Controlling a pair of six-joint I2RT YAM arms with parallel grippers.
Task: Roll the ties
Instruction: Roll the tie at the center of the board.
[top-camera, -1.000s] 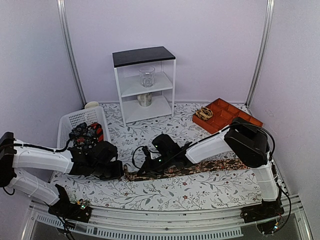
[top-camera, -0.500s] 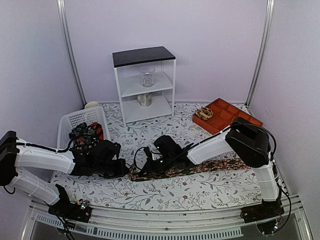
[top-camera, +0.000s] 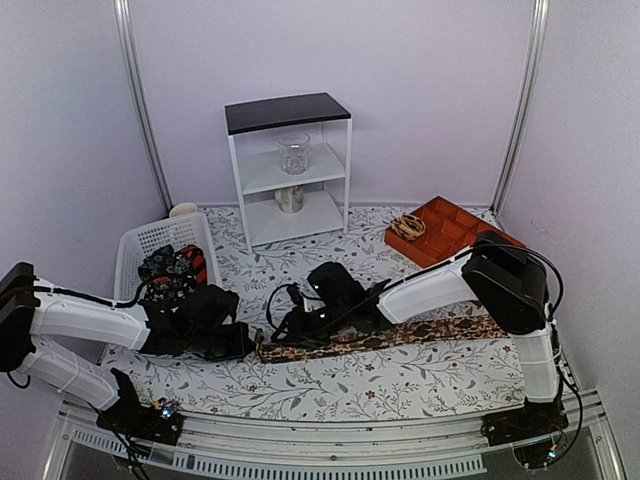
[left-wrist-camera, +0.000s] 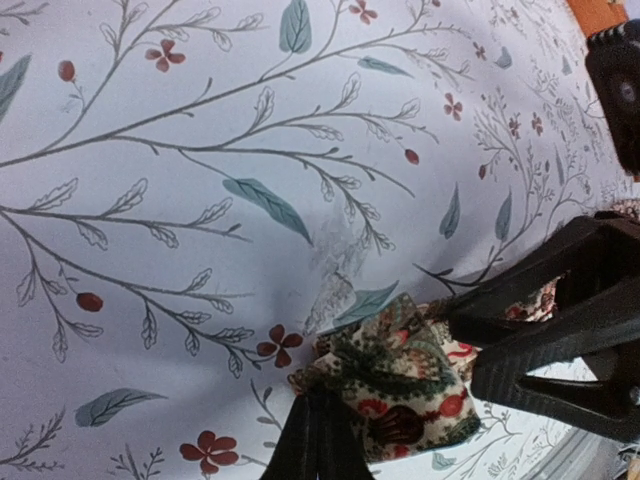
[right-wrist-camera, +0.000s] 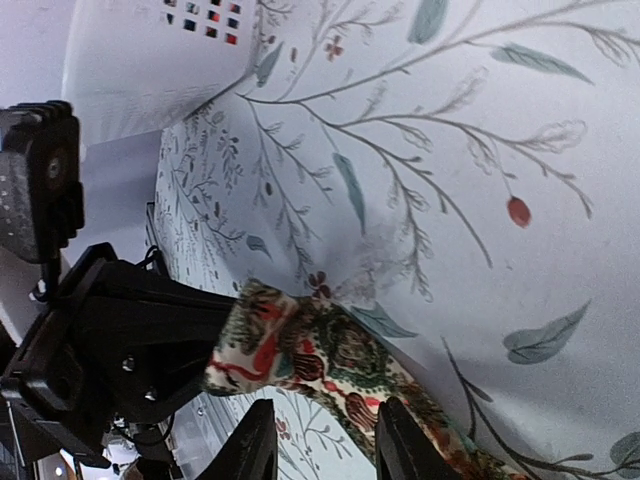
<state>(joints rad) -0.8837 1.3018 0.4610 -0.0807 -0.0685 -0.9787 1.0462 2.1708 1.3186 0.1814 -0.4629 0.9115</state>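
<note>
Brown floral-print tie lay stretched left to right across the patterned tablecloth, towards the front edge. Left gripper stayed pinched tight on the tie's left end. Right gripper, closed a second earlier, had parted its jaws and stood over the tie just beside that end. Tie end had shifted slightly rightward.

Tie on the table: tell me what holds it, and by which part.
The left gripper pinches the folded end of the tie, jaws shut. The right gripper straddles the tie beside it, jaws apart, gripping nothing.
</note>
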